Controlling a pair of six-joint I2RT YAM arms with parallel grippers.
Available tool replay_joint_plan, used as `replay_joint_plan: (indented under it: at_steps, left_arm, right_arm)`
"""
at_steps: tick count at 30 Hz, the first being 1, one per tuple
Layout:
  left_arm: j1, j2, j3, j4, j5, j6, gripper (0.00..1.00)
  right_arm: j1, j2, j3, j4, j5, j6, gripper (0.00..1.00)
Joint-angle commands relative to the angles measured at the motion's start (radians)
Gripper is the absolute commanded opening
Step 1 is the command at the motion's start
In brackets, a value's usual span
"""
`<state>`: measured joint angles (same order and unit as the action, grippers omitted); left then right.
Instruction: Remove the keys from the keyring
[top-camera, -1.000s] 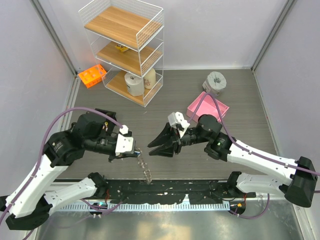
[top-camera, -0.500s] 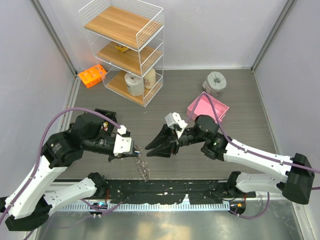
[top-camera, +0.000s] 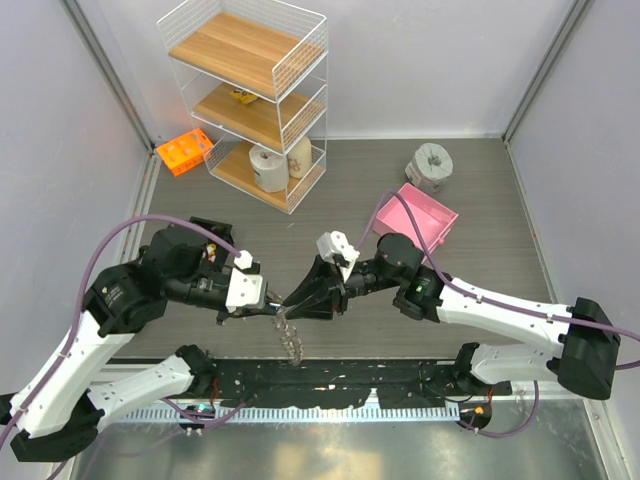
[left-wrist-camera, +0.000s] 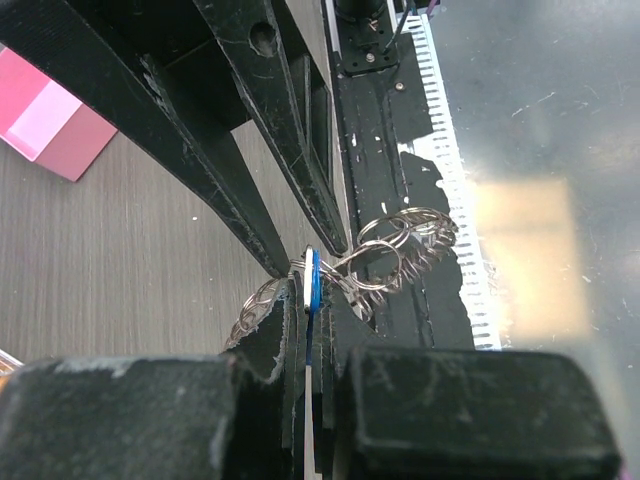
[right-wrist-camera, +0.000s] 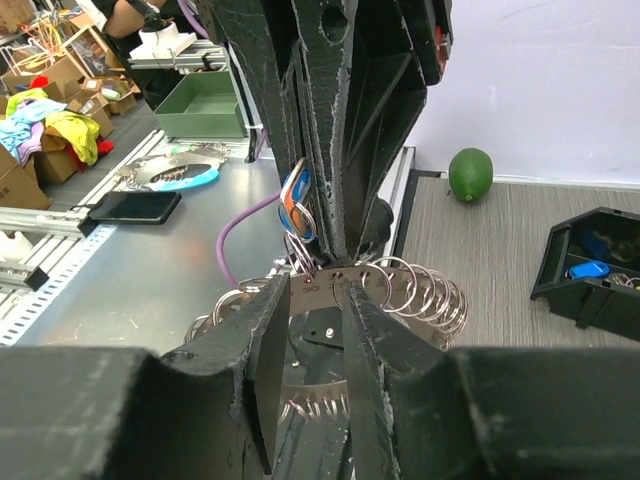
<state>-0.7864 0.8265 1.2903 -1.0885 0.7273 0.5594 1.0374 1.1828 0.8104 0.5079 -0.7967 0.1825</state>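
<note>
My left gripper (top-camera: 270, 299) is shut on a blue-headed key (left-wrist-camera: 313, 285) of the keyring (top-camera: 290, 338), which hangs below it over the table's front edge. The left wrist view shows silver wire loops (left-wrist-camera: 400, 250) fanning right of my closed fingertips (left-wrist-camera: 285, 315). My right gripper (top-camera: 293, 300) is open and meets the left one tip to tip. In the right wrist view its fingers (right-wrist-camera: 270, 320) straddle a flat silver band with holes (right-wrist-camera: 322, 283) that carries several small rings (right-wrist-camera: 430, 290). The blue key with an orange patch (right-wrist-camera: 296, 203) sits just above, beside the left fingers (right-wrist-camera: 340, 150).
A pink tray (top-camera: 432, 212) lies behind the right arm, with a grey round roll (top-camera: 431, 163) beyond it. A white wire shelf (top-camera: 250, 90) and an orange rack (top-camera: 184, 150) stand at the back left. A black strip (top-camera: 330, 382) runs along the front edge.
My right gripper has moved left until its open fingers reach the keyring at the left gripper. The left gripper has kept its hold and barely moved.
</note>
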Motion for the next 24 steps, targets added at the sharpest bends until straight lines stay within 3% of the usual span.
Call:
replay_joint_plan:
  at_steps: [1,10,15,20,24]
  left_arm:
    - [-0.005,-0.01,0.027,0.079,0.044,-0.003,0.0]
    - [-0.007,-0.013,0.017,0.082,0.021,-0.006,0.0]
    - [-0.007,-0.018,0.014,0.085,0.003,-0.012,0.0]
    - [-0.007,-0.015,0.014,0.084,-0.019,-0.041,0.0]
    - [-0.007,0.019,0.026,0.039,-0.055,-0.065,0.0]
  right_arm:
    - [0.013,0.009,0.056,0.054,0.007,-0.014,0.33]
    - [0.041,0.026,0.07,0.044,0.008,-0.023,0.23]
    - [0.042,0.015,0.069,0.021,-0.015,-0.052,0.05]
    - [0.043,-0.014,0.075,-0.051,0.001,-0.106,0.05]
    - [0.044,-0.034,0.124,-0.219,0.062,-0.178,0.05]
